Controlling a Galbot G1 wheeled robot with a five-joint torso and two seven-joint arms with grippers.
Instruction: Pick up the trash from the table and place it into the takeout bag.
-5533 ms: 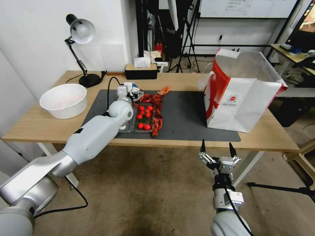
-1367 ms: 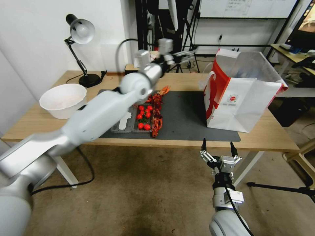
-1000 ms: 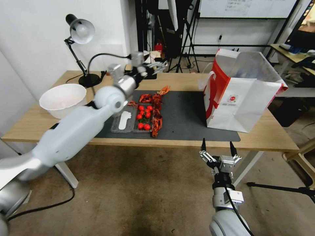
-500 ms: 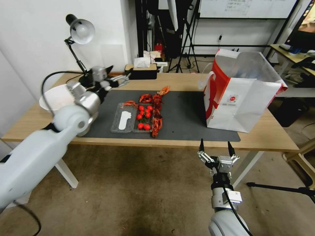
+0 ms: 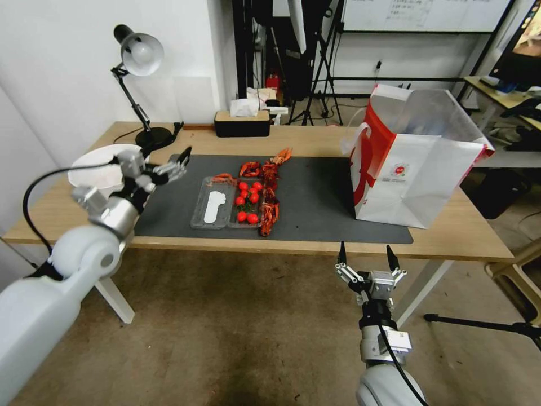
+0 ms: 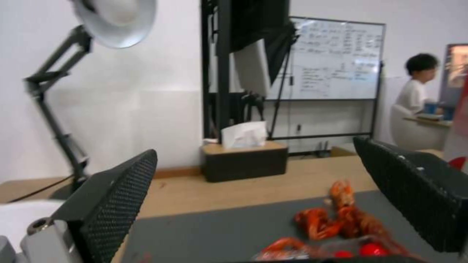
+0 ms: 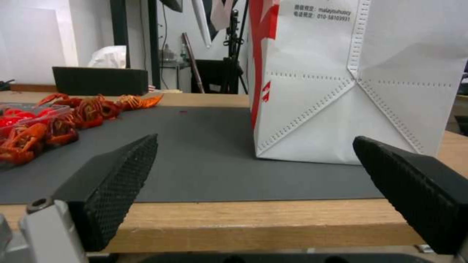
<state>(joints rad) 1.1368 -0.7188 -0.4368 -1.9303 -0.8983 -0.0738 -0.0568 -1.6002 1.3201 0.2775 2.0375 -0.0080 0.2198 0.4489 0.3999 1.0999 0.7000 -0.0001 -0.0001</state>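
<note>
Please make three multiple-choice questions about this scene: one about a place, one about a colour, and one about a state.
1. Where does the takeout bag stand?
A. on the right end of the table
B. on the floor
C. beside the lamp

2. What colour are the small round fruits in the clear tray?
A. green
B. red
C. yellow

3. In what state is the left gripper?
A. shut on a can
B. shut on the tray
C. open, holding nothing

Answers:
1. A: the bag stands upright on the table's right end.
2. B: the fruits are bright red.
3. C: its fingers are spread above the mat's left edge with nothing between them.
</note>
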